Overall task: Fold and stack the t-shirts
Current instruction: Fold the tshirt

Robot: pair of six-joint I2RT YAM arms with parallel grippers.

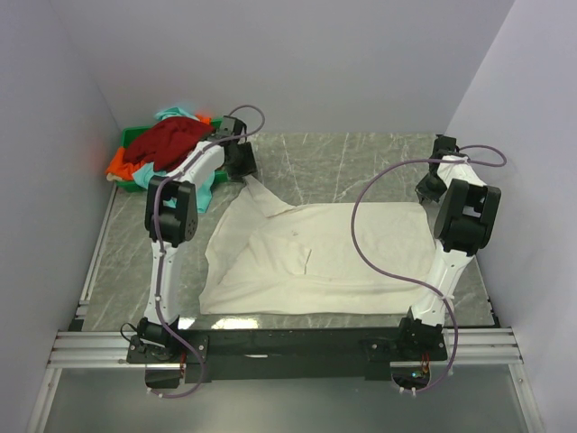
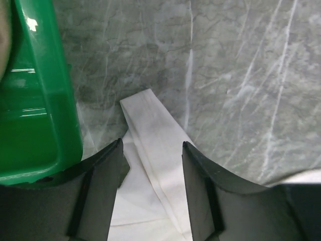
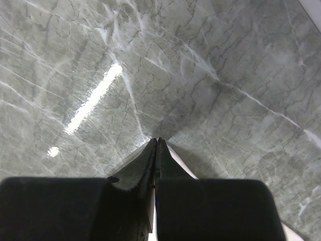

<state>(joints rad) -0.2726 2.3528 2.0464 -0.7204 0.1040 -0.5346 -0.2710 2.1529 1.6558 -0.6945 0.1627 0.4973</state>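
Left gripper (image 2: pixel 152 145) state: my jaws stand wide and grip nothing. They straddle a narrow tongue of the cream-white t-shirt (image 2: pixel 150 120), low in the left wrist view.
Right gripper (image 3: pixel 156 140) state: my jaws are pressed flat together. A thin white edge shows along their right side, so I judge a far corner of the same shirt is pinched.
Risk, left pinch: the tongue lies skewed toward one finger. If I close off-centre, I may catch only one layer or its hem, and it would slip out when lifted.
Risk, bin: the green bin (image 2: pixel 40 100) sits just beside my left finger. A sideways move could knock it or snag its rim.
Risk, uneven pull: with only one corner secured, pulling would drag and skew the shirt instead of flattening it.
Risk, thin bite: my right hold looks shallow, and tension could pull the cloth free.
Shirt position: it is spread across the centre of the top view, wrinkled, with its upper-left tip reaching toward the bin.
Shirt material: thin, limp, matte knit with a stitched hem and soft creases.
Table (image 2: pixel 241 75): hard, glossy grey marble pattern with pale veins. It reflects the lights and looks slick under cloth.
Bin material: rigid, shiny plastic with rounded corners.
Remaining stock: the dark red t-shirt (image 1: pixel 171 140), teal t-shirt (image 1: pixel 176 113) and orange t-shirt (image 1: pixel 122 165) are heaped in the bin, upper left of the top view.
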